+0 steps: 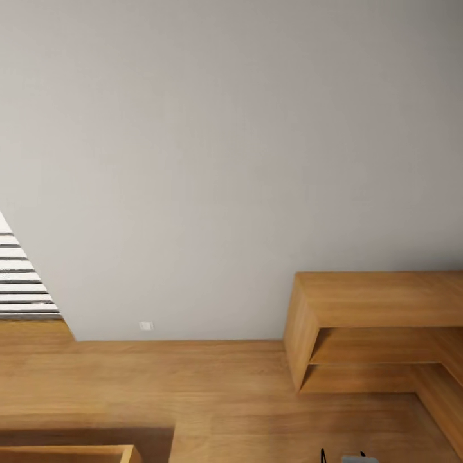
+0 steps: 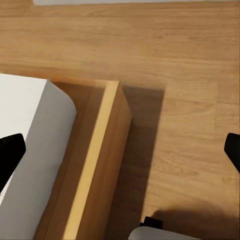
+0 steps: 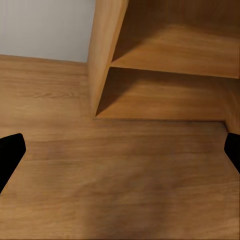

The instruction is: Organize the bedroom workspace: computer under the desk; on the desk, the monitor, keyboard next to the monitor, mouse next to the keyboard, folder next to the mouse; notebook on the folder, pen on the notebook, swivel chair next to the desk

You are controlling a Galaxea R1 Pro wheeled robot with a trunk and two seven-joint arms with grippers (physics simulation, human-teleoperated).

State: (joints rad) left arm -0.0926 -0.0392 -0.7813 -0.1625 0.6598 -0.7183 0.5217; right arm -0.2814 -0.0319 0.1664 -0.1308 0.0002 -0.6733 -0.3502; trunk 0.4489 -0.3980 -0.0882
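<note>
The desk, the swivel chair and the other things of the task are out of view. My left gripper (image 2: 120, 152) is open, its black fingertips (image 2: 11, 154) at the two sides of the left wrist view, over the edge of a wooden frame (image 2: 97, 165) holding a white block (image 2: 35, 150). My right gripper (image 3: 120, 152) is open too, nothing between its fingertips (image 3: 10, 155), over bare wood floor (image 3: 125, 185) in front of a low shelf unit (image 3: 165, 60).
A pale grey wall (image 1: 231, 141) faces me, with a small white socket (image 1: 146, 325) near the floor. A light-wood shelf unit (image 1: 379, 321) stands at the right. A wooden box corner (image 1: 71, 452) lies at the lower left. White and dark stripes (image 1: 19, 283) show at the left edge.
</note>
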